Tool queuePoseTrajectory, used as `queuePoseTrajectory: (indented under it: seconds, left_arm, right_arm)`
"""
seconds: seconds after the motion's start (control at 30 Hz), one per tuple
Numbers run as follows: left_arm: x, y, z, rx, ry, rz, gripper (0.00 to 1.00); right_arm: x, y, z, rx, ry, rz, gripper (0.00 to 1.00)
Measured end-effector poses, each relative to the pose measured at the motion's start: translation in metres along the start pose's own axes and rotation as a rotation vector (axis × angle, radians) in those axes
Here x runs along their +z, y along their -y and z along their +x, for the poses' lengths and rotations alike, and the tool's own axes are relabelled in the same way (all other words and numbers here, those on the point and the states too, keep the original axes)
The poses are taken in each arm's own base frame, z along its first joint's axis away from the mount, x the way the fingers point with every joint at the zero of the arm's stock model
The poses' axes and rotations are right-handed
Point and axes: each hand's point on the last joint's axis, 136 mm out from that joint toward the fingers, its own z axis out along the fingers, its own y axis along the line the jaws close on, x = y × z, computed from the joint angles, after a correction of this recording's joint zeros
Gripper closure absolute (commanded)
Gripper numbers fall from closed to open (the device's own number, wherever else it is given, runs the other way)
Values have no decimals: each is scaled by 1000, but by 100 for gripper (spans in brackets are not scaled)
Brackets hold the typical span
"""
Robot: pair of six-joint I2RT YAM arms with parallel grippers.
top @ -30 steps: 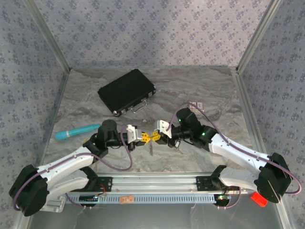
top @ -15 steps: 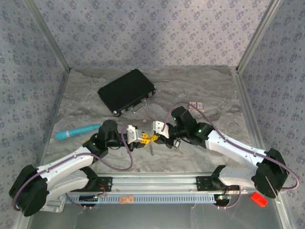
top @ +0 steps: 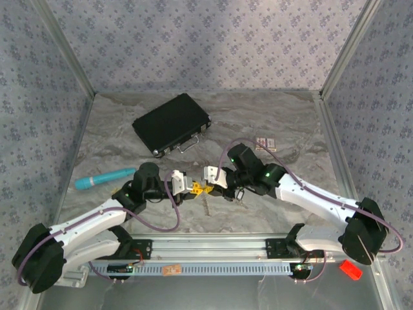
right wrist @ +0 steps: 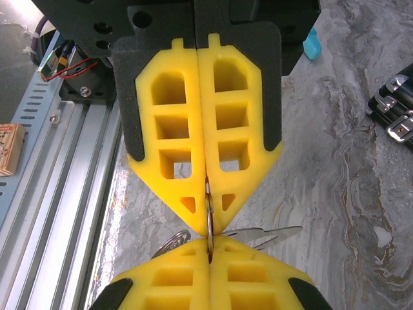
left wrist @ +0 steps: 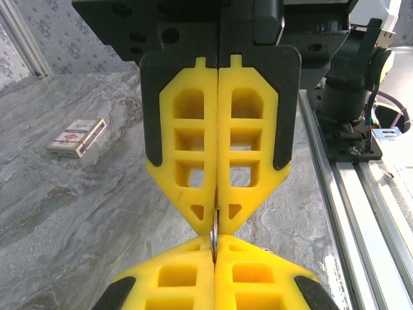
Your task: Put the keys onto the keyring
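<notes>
The thin metal keyring (left wrist: 213,226) (right wrist: 208,216) is pinched edge-on between two pairs of yellow fingers that meet tip to tip. My left gripper (top: 193,188) (left wrist: 215,240) is shut on it from the left. My right gripper (top: 208,188) (right wrist: 209,240) is shut on it from the right. Just under the ring, a silver key blade (right wrist: 271,234) points right and a round key head (right wrist: 171,244) pokes out left. I cannot tell whether they hang on the ring. A key (top: 205,206) shows on the table just in front of the grippers.
A black case (top: 171,124) lies at the back left and a teal tube (top: 101,179) at the left. A small card pack (top: 266,143) (left wrist: 77,137) sits behind the right arm. The metal rail (top: 213,247) runs along the near edge.
The right arm's wrist has shifted left, closer to the left gripper. The left arm has stayed put, and its gripper remains shut on the ring; the right gripper has now closed on it too.
</notes>
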Motion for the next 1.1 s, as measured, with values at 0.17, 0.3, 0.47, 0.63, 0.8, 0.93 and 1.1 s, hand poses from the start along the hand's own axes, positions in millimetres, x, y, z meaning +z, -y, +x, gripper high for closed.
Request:
queuePoseTrajectory:
  seconds: [0.17, 0.3, 0.47, 0.63, 0.8, 0.93, 1.1]
  left_arm:
    - [0, -1, 0, 2, -1, -4, 100]
    - [1, -3, -1, 5, -2, -16, 100]
    - [0, -11, -1, -10, -25, -62, 100]
    - [-2, -29, -6, -56, -49, -153, 100]
    - [-4, -39, -4, -121, -62, -209, 100]
    - [-5, -42, -3, -153, -64, -230, 100]
    - [-5, -43, -1, -159, -69, -238, 100]
  right_arm:
    - [0, 0, -1, 2, 4, 0, 77]
    - [-4, 1, -1, 7, 24, 42, 74]
    - [-34, 22, -1, 78, 85, 256, 74]
    - [-76, 57, 8, 328, 147, 527, 77]
    - [-96, 74, 57, 744, 85, 726, 85]
    - [-101, 63, 100, 995, -28, 803, 82]
    - [-84, 44, 137, 1217, -203, 785, 70]
